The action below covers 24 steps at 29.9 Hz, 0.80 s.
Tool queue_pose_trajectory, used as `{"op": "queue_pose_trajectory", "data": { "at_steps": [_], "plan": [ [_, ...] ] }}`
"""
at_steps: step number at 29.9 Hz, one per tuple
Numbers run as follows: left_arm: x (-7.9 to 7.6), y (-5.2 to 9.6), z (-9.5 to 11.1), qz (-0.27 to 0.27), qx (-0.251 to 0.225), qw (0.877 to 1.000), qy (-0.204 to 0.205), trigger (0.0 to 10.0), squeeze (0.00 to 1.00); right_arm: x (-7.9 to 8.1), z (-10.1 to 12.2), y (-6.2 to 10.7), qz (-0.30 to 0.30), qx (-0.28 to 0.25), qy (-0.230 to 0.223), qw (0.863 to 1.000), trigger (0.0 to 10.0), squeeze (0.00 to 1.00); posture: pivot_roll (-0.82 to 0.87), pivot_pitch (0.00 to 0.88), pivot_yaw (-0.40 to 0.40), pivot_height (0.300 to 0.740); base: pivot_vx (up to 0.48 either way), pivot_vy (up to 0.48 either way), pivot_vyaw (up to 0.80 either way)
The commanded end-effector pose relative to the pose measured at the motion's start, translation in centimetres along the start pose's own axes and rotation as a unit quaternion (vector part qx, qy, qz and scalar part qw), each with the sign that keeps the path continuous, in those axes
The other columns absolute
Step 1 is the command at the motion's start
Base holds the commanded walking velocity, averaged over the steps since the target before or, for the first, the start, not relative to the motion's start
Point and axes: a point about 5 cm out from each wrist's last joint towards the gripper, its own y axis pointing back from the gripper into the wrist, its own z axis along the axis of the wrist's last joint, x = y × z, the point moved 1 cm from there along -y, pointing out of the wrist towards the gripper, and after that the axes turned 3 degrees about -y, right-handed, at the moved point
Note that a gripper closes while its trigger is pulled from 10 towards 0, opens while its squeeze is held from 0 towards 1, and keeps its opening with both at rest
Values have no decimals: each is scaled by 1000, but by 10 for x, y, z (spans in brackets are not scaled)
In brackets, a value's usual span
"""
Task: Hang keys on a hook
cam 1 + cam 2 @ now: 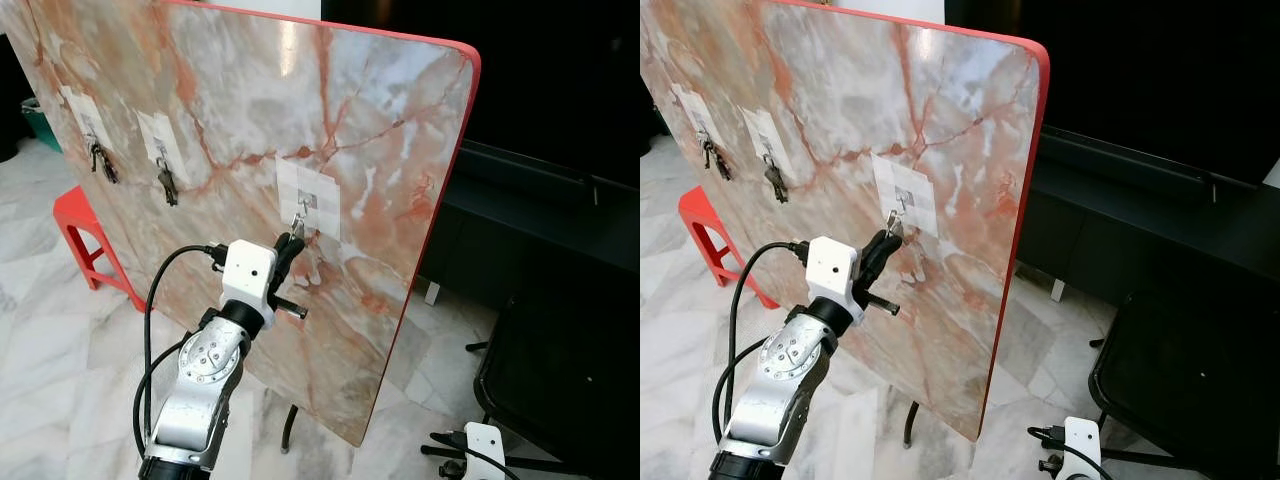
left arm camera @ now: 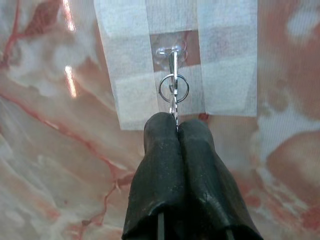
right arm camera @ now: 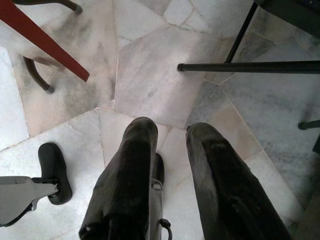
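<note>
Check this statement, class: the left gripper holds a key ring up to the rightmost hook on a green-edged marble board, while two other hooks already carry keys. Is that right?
Not quite: the board's edge is red, not green, as the left eye view shows. The rest stands: the left gripper holds the key ring at the rightmost hook, and two other hooks already carry keys.

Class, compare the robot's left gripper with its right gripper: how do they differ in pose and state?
The left gripper is raised to the marble board; the right gripper hangs low over the floor. The left gripper is shut on the key ring at the hook; the right gripper is open, holding nothing. Both have two black fingers.
</note>
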Motion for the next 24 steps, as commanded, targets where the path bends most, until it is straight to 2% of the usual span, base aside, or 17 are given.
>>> {"op": "queue_pose_trajectory", "data": {
  "at_steps": [1,24],
  "plan": [
    [-1,-3,0,-1,1,1000,-2,10000,0,-1,2,0,-1,-2,2,1000,10000,0,32,0,-25,740,0,0,0],
    [1,-4,-1,-1,0,1000,0,10000,0,-1,3,0,-2,-3,6,1000,10000,0,28,0,-25,740,0,0,0]
  ]
}}
